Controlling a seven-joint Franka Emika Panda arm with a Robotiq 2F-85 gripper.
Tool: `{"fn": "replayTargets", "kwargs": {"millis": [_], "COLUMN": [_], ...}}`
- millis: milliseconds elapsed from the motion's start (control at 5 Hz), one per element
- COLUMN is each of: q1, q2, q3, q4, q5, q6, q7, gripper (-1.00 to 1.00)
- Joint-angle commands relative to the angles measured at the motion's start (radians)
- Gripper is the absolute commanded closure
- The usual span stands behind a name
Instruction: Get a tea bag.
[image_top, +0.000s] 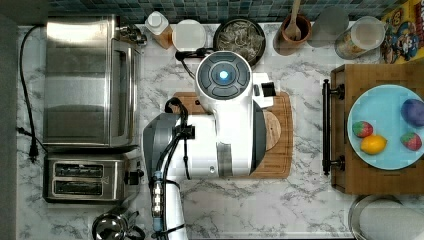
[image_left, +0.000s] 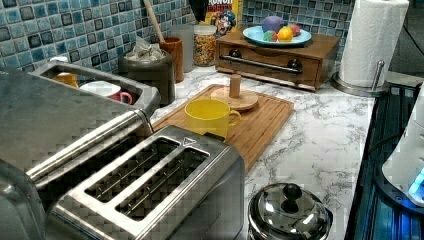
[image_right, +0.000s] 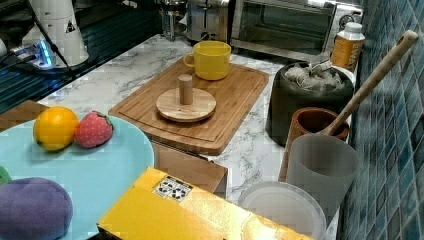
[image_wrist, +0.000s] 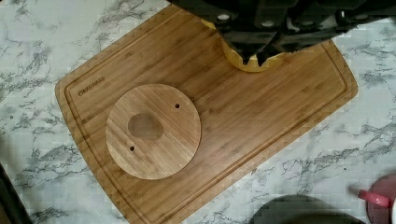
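Pale tea bags (image_left: 142, 51) lie heaped in an open dark canister (image_left: 150, 75) by the tiled wall; the tea bags (image_right: 312, 72) also fill the canister (image_right: 302, 102) in the right view and the tea bags (image_top: 239, 36) in the top view. The round wooden lid (image_wrist: 153, 131) rests on the cutting board (image_wrist: 261, 116), knob up. My gripper (image_wrist: 254, 59) hangs above the board, over the yellow mug (image_wrist: 252, 65), well apart from the canister. Its fingertips are drawn together with nothing between them.
The arm (image_top: 225, 115) covers most of the board in the top view. A toaster oven (image_top: 87, 82) and toaster (image_top: 82, 177) stand at the top view's left, a wooden drawer box (image_top: 380, 180) with a fruit plate (image_top: 385, 107) at the top view's right. Jars and a utensil pot (image_right: 312, 125) flank the canister.
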Motion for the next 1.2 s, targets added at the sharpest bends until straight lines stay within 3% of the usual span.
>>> {"fn": "replayTargets", "kwargs": {"millis": [200,600,800,1000,1200], "q1": [0.007,-0.014,-0.009,-0.023,-0.051], "q2": [0.016,0.108,0.087,0.107,0.118], "q3": [0.011,-0.004,-0.009,-0.011,0.003], "q4": [0.009,0.140,0.114,0.182,0.215], "q5": [-0.032,-0.013,-0.063,-0.040,-0.044], "q6": [0.046,0.143,0.272,0.292,0.321], "q7": [0.016,0.006,0.049,0.067,0.099], "gripper": [1.00,1.00,1.00,1.00,-1.00]}}
